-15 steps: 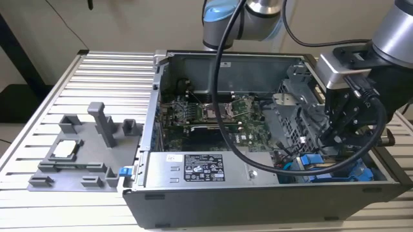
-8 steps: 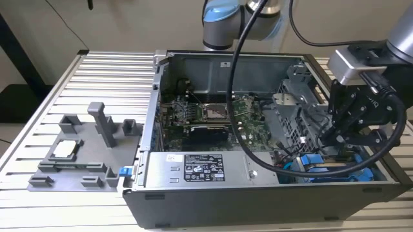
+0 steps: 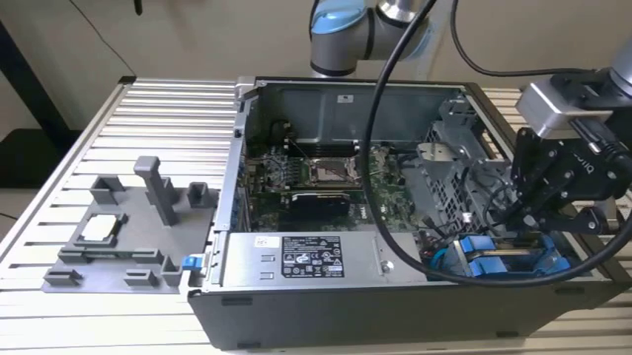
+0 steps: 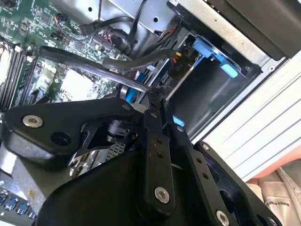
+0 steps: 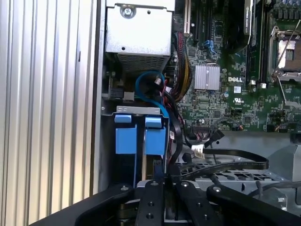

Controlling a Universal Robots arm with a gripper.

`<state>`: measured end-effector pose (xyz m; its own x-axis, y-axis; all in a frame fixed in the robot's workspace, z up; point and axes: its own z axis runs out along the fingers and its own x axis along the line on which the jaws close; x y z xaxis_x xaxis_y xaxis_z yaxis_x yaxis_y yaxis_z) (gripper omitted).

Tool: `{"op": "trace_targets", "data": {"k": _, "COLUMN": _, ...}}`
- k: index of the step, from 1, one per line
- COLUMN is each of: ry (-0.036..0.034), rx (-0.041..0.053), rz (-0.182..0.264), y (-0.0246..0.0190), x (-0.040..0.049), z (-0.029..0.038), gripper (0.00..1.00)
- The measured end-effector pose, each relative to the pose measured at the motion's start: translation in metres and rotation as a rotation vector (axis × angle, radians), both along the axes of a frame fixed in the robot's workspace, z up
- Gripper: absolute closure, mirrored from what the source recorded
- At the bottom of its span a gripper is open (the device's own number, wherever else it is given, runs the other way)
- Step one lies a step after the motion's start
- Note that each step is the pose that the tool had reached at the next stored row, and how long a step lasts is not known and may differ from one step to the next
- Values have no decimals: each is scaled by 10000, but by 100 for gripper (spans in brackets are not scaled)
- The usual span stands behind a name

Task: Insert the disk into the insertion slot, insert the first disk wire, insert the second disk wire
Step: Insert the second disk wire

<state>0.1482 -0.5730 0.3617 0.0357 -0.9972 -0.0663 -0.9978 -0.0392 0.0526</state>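
A: Exterior view, item one: what do we log?

B: An open computer case (image 3: 395, 222) lying on a ribbed metal desk (image 3: 168, 111). Inside it we list a green circuit board (image 3: 326, 177) and, along the near wall, a grey power box (image 3: 306, 259) with a printed label. Towards the exterior view's left, apart from the case, a grey plastic fixture (image 3: 123, 237) with upright posts stands on the desk.

A: And the arm?

B: Its black pincer (image 3: 528, 214) reaches down into the case's near corner on the exterior view's right, just above the drive bay (image 3: 508, 262) with its blue tabs. A thick black cable (image 3: 380, 111) loops across the case in front of it.

A: Second wrist view?

B: We record the pincer (image 4: 153, 110) with its fingers drawn close together, the tips meeting at a flat dark wire (image 4: 117, 63) that runs across the circuit board (image 4: 47, 28). Whether the wire is truly gripped we cannot tell. Beyond it, the drive bay (image 4: 207, 89) opens as a dark recess with blue tabs at its mouth.

A: First wrist view?

B: The pincer's black fingers (image 5: 150, 202) sit at the picture's edge, just beside the drive bay (image 5: 141, 113). In the bay we enter the disk (image 5: 141, 139), seen edge-on with its two blue carrier tabs, seated between the metal walls. A blue wire (image 5: 150, 84) coils between the bay and the power box (image 5: 137, 33).
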Motion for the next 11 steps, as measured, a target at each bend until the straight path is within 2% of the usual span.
{"op": "trace_targets", "data": {"k": 4, "ry": 0, "rx": 60, "rz": -49, "y": -44, "x": 2, "z": -32, "gripper": 84}}
{"op": "trace_targets", "data": {"k": 11, "ry": 3, "rx": 207, "rz": -188, "y": -50, "x": 24, "z": -70, "gripper": 84}}
